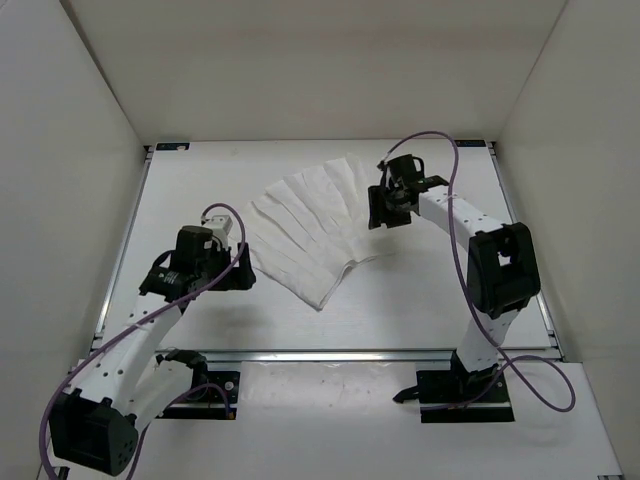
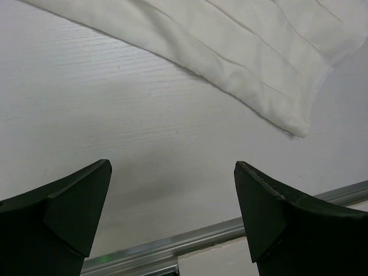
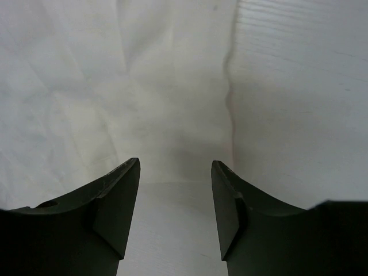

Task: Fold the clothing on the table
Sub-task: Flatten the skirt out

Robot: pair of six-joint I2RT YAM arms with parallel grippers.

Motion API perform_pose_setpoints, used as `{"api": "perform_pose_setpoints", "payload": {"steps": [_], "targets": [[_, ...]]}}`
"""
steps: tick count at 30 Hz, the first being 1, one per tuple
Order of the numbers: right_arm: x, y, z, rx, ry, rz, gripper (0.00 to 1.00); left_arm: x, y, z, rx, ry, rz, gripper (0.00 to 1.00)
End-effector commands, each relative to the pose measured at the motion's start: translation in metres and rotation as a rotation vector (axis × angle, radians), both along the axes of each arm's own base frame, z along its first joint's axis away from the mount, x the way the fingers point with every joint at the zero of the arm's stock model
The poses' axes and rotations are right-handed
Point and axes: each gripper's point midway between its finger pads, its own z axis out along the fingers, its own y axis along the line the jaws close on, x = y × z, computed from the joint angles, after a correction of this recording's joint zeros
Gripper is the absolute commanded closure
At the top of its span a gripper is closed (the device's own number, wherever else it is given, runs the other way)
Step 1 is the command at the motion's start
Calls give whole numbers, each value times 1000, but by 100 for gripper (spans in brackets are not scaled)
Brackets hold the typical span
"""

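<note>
Left gripper, spread, near white clothing

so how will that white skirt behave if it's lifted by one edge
Probably floppy: the skirt lies flat and thin, so it should sag. Likely light, as it looks slightly sheer. Pushed, it may bunch along its pleats on the table.

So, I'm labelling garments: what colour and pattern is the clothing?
The clothing is plain white with lengthwise pleat-like panels, clearest in the top external view.
</note>
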Motion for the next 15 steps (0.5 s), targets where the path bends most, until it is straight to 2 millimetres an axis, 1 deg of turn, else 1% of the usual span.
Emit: {"api": "perform_pose_setpoints", "payload": {"steps": [1, 2, 5, 6, 7, 8, 9, 10, 11, 12, 13, 14, 15], "targets": [[24, -11, 21, 54, -105, -34, 50, 1, 1, -2, 25, 0, 27, 2], [24, -12, 24, 55, -112, -25, 50, 0, 0, -3, 27, 4, 32, 1], [21, -18, 13, 39, -72, -37, 50, -5, -10, -4, 38, 0, -1, 2], [20, -14, 15, 37, -77, -24, 50, -8, -12, -9, 43, 19, -17, 9], [15, -17, 9, 20, -57, -20, 49, -7, -19, -6, 32, 10, -44, 38], [18, -19, 4, -2, -58, -33, 49, -9, -23, -6, 15, 18, -78, 60], [18, -20, 5, -4, -62, -33, 49, -6, -21, -7, 4, 34, -60, 88], [15, -20, 3, -6, -53, -31, 49, 1, -19, -6, -35, 43, -31, 100], [13, -22, -1, -6, -42, -33, 49, 2, -29, 0, -117, 52, -46, 100], [14, -21, -2, -4, -39, -33, 49, 6, -29, 3, -164, 59, -19, 100], [13, -19, -5, 4, -35, -29, 49, 13, -41, 11, -233, 39, -12, 73], [12, -20, -7, 2, -33, -28, 49, 9, -50, 8, -242, 44, -14, 64], [12, -21, -10, 0, -28, -31, 49, 12, -61, 12, -276, 18, -4, 58]]}}
